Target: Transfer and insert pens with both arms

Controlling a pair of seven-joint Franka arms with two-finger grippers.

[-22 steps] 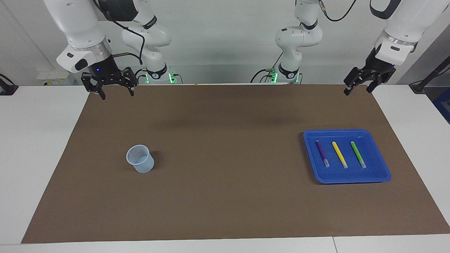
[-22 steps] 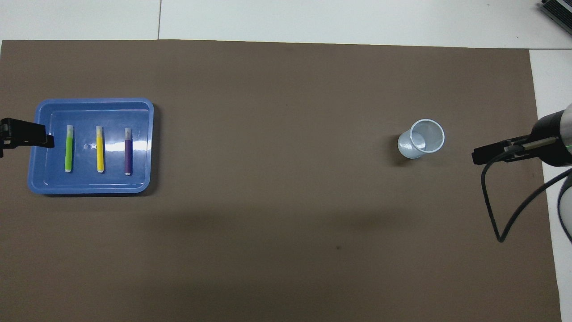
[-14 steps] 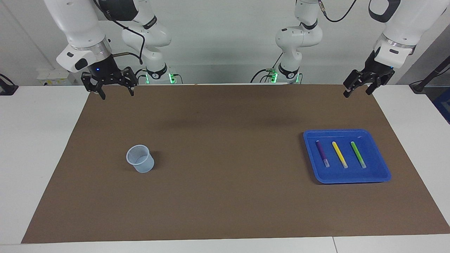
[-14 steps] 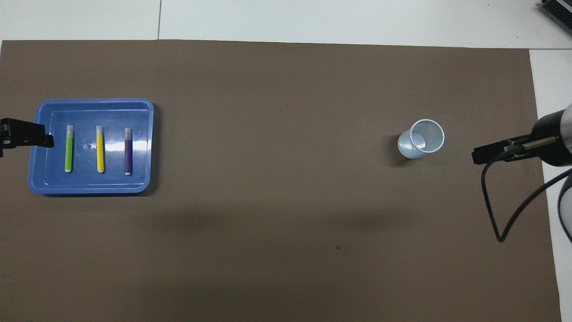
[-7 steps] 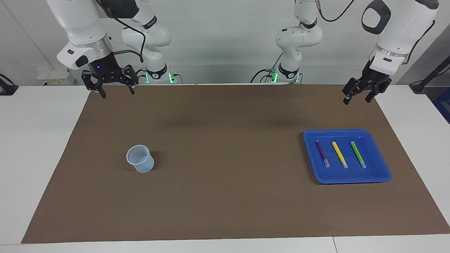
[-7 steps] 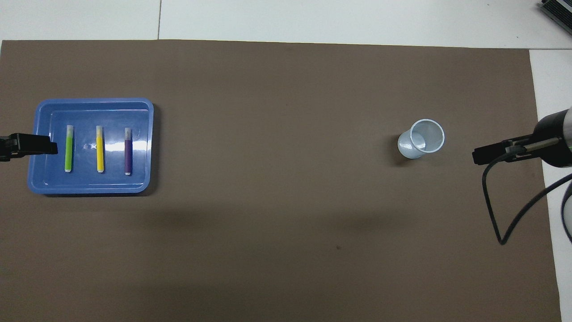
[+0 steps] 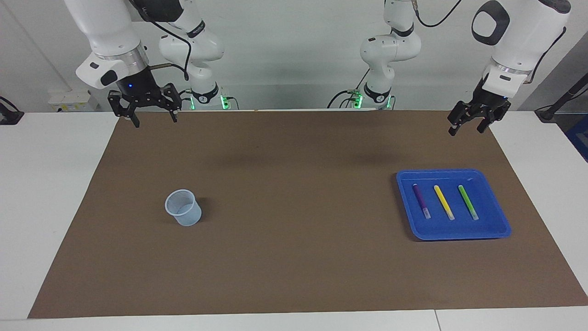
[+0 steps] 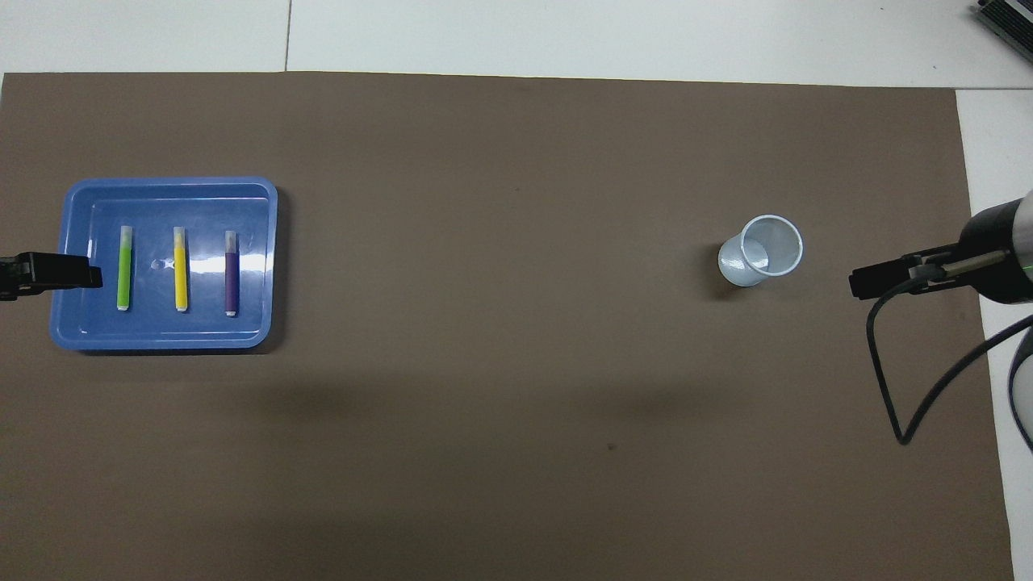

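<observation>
Three pens (image 7: pixel 443 201) under left hand (image 7: pixel 466 127), seemingly.

Left end effector (image 7: pixel 466 125) lowered slightly over the mat's robot-side edge, right end effector (image 7: pixel 153 117) raised slightly

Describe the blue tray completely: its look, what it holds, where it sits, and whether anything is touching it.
The blue tray is a shallow, glossy, plastic-looking rectangle with rounded corners and a raised rim. It lies flat on the brown mat toward the left arm's end of the table. Inside lie the purple pen, the yellow pen and the green pen, side by side, apart, pale cap ends pointing away from the robots. The left hand is raised and touches nothing.
</observation>
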